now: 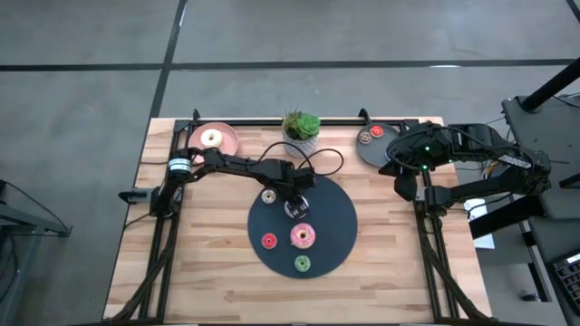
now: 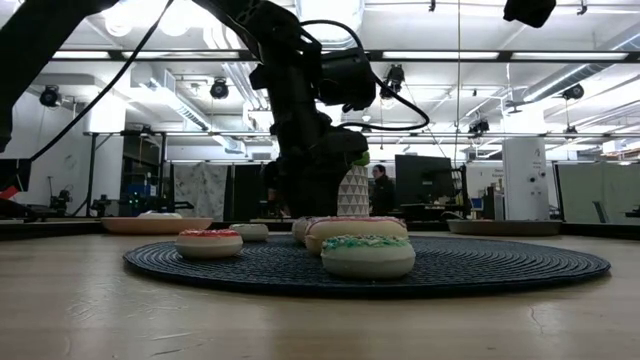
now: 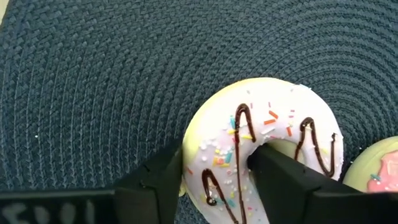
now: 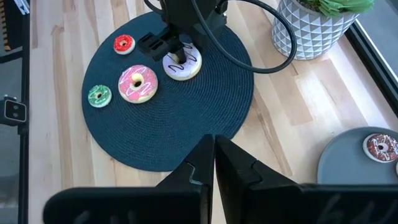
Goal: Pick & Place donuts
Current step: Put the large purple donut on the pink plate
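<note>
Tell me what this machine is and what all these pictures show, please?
It is a robot with two dark arms at a wooden table. One picture looks down from above, one looks level across the table, and two come from cameras on the arms' wrists. On the dark round mat lie toy donuts. The left gripper has one finger in the hole of the white donut with chocolate stripes and one finger outside it. The pink donut lies beside it. The right gripper waits shut at the side.

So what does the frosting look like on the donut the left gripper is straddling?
The donut has pale lilac-white frosting, dark chocolate drizzle lines and coloured sprinkles; the left wrist view shows it best.
</note>
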You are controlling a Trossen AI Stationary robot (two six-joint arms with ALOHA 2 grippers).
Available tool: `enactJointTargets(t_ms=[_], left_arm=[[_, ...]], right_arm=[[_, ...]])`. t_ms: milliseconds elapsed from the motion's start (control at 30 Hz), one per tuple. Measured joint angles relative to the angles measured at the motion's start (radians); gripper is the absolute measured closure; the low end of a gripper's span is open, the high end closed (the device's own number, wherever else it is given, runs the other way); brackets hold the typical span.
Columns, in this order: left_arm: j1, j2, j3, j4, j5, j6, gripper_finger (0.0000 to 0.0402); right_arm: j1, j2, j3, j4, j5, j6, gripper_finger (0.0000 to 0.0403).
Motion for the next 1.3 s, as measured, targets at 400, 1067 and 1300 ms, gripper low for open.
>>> enactJointTargets(t_ms=[400,1067,1300], left_arm=[[0.0,0.0,0.0,0.003,0.013,-0.002,0.0255],[0.0,0.0,0.076,0.001,0.019,0.008,0.0255],[0.012,-0.001,0.137,-0.104,0.019,0.028,0.0255]], right_arm=[[0.0,0.0,0.0,0.0,0.0,0.0,0.0394],[0.0,0.0,0.0,0.0,0.001,-0.001,0.0394],[0.0,0.0,0.0,0.0,0.001,-0.001,0.0394]])
